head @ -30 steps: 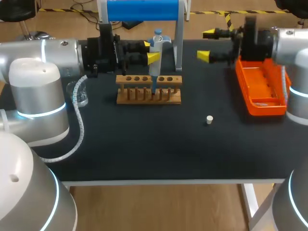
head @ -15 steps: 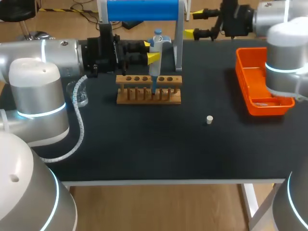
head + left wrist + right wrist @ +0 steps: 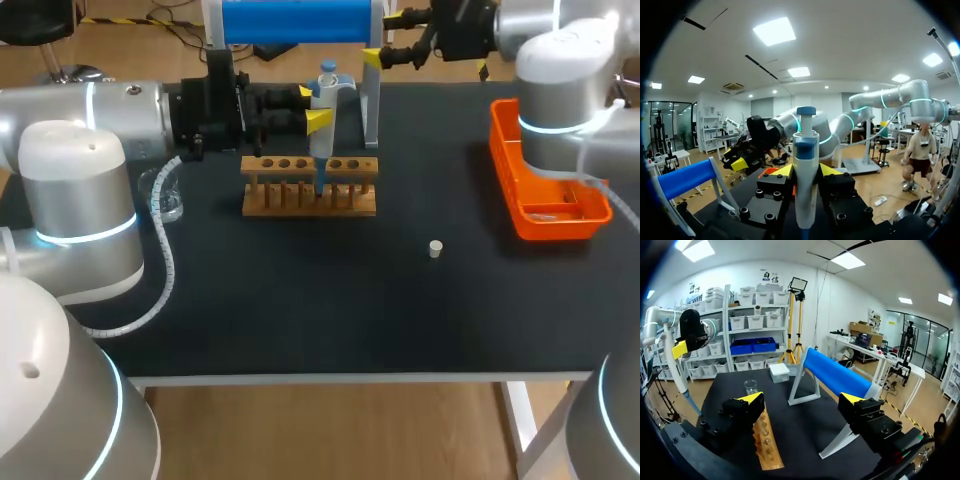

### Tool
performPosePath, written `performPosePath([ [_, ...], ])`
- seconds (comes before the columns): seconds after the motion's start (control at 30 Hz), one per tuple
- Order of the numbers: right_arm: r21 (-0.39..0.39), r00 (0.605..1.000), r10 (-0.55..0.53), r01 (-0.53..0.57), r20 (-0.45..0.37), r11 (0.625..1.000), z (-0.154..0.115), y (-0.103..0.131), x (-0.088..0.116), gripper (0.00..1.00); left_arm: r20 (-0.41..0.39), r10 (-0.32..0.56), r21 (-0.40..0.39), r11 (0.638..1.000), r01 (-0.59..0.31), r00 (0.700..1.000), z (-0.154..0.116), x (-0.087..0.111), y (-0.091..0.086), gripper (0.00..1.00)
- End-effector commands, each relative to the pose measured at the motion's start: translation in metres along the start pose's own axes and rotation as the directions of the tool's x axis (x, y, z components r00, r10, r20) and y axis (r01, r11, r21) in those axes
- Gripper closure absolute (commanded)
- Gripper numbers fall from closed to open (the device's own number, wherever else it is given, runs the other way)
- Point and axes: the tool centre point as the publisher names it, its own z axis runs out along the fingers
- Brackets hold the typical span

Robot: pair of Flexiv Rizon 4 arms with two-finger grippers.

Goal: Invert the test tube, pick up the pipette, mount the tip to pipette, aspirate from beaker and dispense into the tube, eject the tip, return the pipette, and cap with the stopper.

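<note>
My left gripper (image 3: 312, 108) is shut on the white and blue pipette (image 3: 324, 105), which stands upright. Its blue tip points down into the wooden tube rack (image 3: 310, 186). In the left wrist view the pipette (image 3: 806, 172) rises between the yellow fingertips (image 3: 784, 171). I cannot make out a test tube in the rack. The small white stopper (image 3: 435, 248) lies on the black table, right of the rack. My right gripper (image 3: 396, 36) hangs open and empty at the far edge beside the blue stand (image 3: 296, 20). From the right wrist view, the rack (image 3: 767, 441) and glass beaker (image 3: 750, 386) lie ahead of the right gripper (image 3: 801, 399).
An orange tray (image 3: 545, 175) sits at the right side of the table. The beaker (image 3: 168, 198) stands left of the rack, close to my left arm. A white box (image 3: 779, 372) rests beyond the stand's leg.
My right arm has swung from over the orange tray to the far edge, leftward to the blue stand, its gripper still open. The left arm and pipette have not moved.
</note>
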Motion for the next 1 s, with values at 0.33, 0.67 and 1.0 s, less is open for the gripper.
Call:
performPosePath([
  [0.33, -0.004, 1.000, -0.001, 0.001, 0.000, 1.000, -0.001, -0.002, 0.001, 0.00, 0.000, 0.001, 0.000, 1.000, -0.001, 1.000, 0.000, 0.000, 0.000, 1.00],
  [0.67, -0.004, 1.000, -0.001, 0.001, 0.000, 1.000, -0.001, -0.002, 0.001, 0.00, 0.058, -0.014, -0.030, 0.999, 0.016, 0.998, -0.008, -0.010, 0.003, 1.00],
  [1.0, -0.004, 1.000, -0.001, 0.001, 0.000, 1.000, -0.001, -0.002, 0.001, 0.00, 0.255, -0.114, -0.163, 0.974, 0.159, 0.960, -0.071, -0.078, 0.012, 1.00],
])
